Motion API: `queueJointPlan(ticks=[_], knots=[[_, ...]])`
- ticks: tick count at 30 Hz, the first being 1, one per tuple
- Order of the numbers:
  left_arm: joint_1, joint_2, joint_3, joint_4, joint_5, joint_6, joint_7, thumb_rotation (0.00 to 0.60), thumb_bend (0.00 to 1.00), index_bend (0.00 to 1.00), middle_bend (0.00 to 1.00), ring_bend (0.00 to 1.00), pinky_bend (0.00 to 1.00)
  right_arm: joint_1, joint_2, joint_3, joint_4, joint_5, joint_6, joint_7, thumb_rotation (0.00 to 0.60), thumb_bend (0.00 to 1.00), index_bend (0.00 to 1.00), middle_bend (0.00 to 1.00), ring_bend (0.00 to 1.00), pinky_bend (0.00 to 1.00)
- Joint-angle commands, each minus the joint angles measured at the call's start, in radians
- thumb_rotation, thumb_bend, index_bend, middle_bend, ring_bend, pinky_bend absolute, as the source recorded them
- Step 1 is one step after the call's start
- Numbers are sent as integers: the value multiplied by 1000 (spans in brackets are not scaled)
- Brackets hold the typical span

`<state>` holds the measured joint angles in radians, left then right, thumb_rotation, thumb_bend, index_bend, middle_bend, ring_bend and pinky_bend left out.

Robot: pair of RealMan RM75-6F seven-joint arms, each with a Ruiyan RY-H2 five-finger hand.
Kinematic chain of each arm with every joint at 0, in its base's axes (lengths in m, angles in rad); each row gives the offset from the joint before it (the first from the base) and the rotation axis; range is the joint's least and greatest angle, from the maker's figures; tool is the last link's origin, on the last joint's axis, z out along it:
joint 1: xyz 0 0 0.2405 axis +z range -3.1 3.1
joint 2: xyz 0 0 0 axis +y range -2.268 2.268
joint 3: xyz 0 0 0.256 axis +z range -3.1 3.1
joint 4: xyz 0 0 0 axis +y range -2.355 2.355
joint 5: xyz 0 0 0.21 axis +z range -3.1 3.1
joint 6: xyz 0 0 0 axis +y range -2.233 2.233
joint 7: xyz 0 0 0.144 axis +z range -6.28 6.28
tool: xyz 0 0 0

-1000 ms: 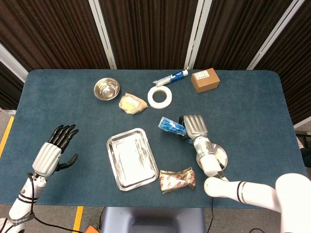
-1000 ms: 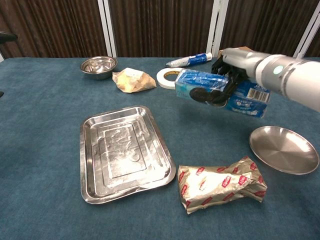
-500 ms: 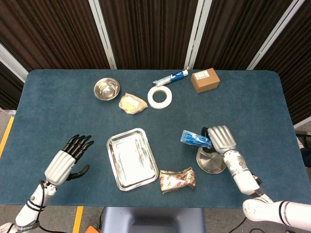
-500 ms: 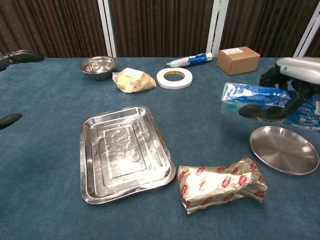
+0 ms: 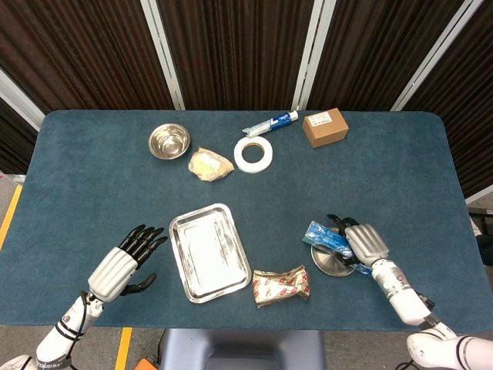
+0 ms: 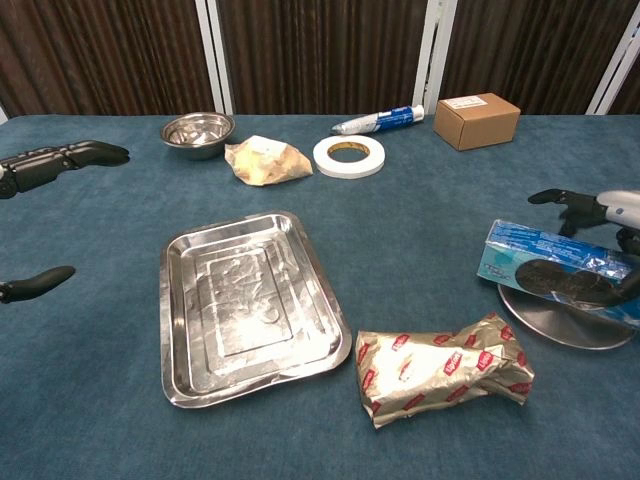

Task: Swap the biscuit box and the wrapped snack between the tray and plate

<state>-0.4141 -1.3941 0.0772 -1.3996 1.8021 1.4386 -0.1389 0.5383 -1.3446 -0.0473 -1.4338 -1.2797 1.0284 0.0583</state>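
The blue biscuit box (image 5: 325,237) (image 6: 552,272) lies tilted across the round steel plate (image 5: 330,262) (image 6: 560,328) at the right. My right hand (image 5: 367,242) (image 6: 603,207) is at the box's right end with its fingers spread and still around the box. The gold and red wrapped snack (image 5: 282,284) (image 6: 445,369) lies on the cloth between plate and tray. Nothing lies in the steel tray (image 5: 206,251) (image 6: 250,300) left of centre. My left hand (image 5: 123,266) (image 6: 58,161) hovers left of the tray, fingers apart and holding nothing.
At the back stand a small steel bowl (image 5: 169,140), a crumpled paper packet (image 5: 209,163), a white tape roll (image 5: 254,153), a tube (image 5: 271,122) and a brown carton (image 5: 324,127). The table's front edge runs just below the snack and tray.
My right hand has carried the biscuit box right and down onto the plate, and its fingers have opened but are still around it. My left hand has drifted right toward the tray.
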Motion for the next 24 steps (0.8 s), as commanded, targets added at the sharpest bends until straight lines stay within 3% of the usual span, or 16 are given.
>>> queueJointPlan(ticks=[1, 10, 15, 20, 24], knots=[[-2, 5, 6, -15, -2, -12, -3, 600, 384, 0, 0, 0, 0, -38, 77, -4, -61, -63, 54, 63, 600, 211, 0, 67, 3, 182], [-6, 26, 32, -108, 25, -33, 16, 600, 385, 0, 0, 0, 0, -139, 245, -21, -156, -186, 216, 188, 600, 188, 0, 0, 0, 91], [-24, 42, 81, -261, 39, -101, -45, 600, 383, 0, 0, 0, 0, -265, 276, -44, -175, -242, 400, 218, 600, 187, 0, 0, 0, 63], [-73, -67, 44, -328, 18, -223, 48, 600, 380, 0, 0, 0, 1, -324, 292, -53, -174, -301, 487, 248, 600, 187, 0, 0, 0, 62], [-123, -193, -10, -335, -79, -368, 129, 600, 379, 0, 0, 0, 1, -321, 322, -50, -174, -276, 432, 279, 600, 187, 0, 0, 0, 56]])
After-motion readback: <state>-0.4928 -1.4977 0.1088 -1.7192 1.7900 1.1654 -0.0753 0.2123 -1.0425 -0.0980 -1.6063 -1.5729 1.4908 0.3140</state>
